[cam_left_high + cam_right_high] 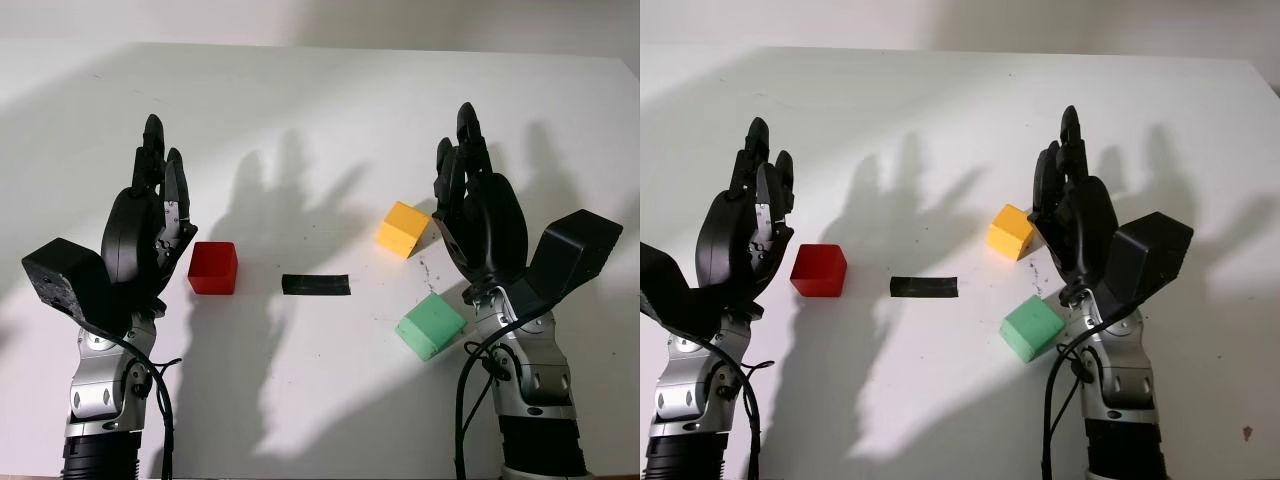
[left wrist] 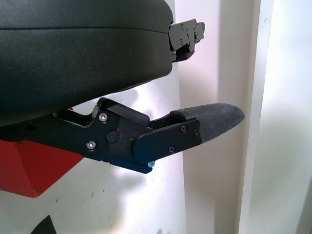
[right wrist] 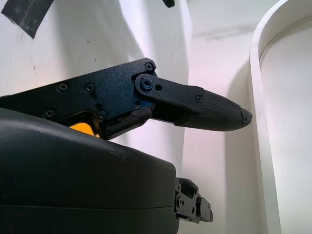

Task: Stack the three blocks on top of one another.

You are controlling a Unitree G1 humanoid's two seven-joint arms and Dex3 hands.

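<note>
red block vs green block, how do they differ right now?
The red block sits square to the table edge; the green block is turned at an angle. The red block lies beside the open left hand; the green block lies by the open right hand's wrist. Both rest alone on the white table, unstacked.

White table (image 1: 320, 110): red cube block (image 1: 213, 268) at left, black tape strip (image 1: 316, 285) just right of it; yellow cube block (image 1: 402, 229) farther right, green cube block (image 1: 430, 325) in front of it, apart.
</note>
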